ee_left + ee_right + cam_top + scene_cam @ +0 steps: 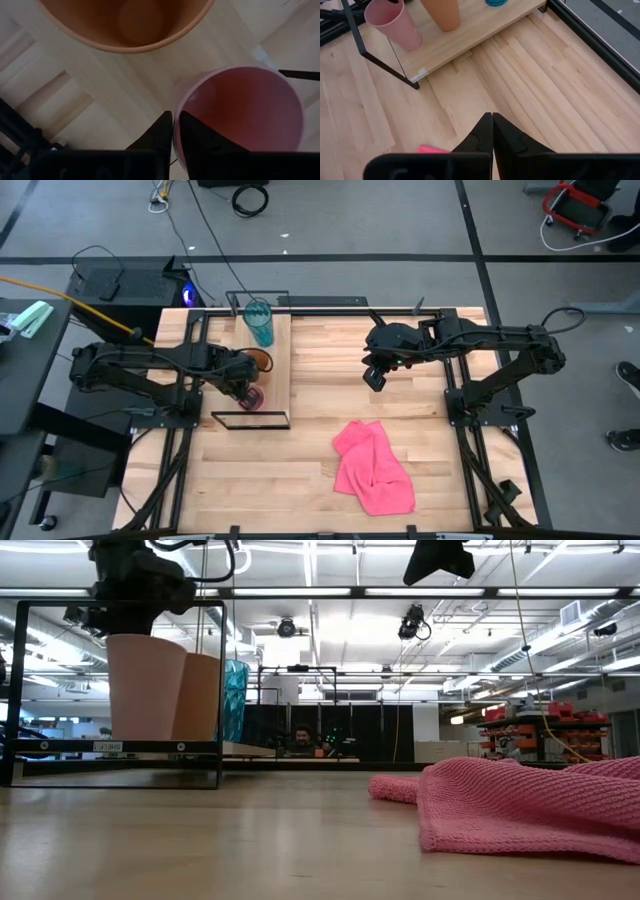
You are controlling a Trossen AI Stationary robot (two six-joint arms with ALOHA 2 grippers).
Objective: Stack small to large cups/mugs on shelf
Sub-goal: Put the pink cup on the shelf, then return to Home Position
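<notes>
The small pink cup (392, 22) stands upright at the near end of the shelf (275, 370), just beside the orange cup (442, 12), with the teal cup (259, 322) at the far end. The left pincer (172, 132) sits over its rim, fingers pressed together on the wall, pinching it. It looks light, thin and slick, likely to tip or flex, so a rim grip seems apt; the right pincer (492, 127) hangs pressed together above the bare surface (340, 370), near the pink cloth (375, 470).

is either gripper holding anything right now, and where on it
The left gripper pinches the pink cup by its rim, one finger inside and one outside. The right gripper is shut on nothing, above the table.
</notes>
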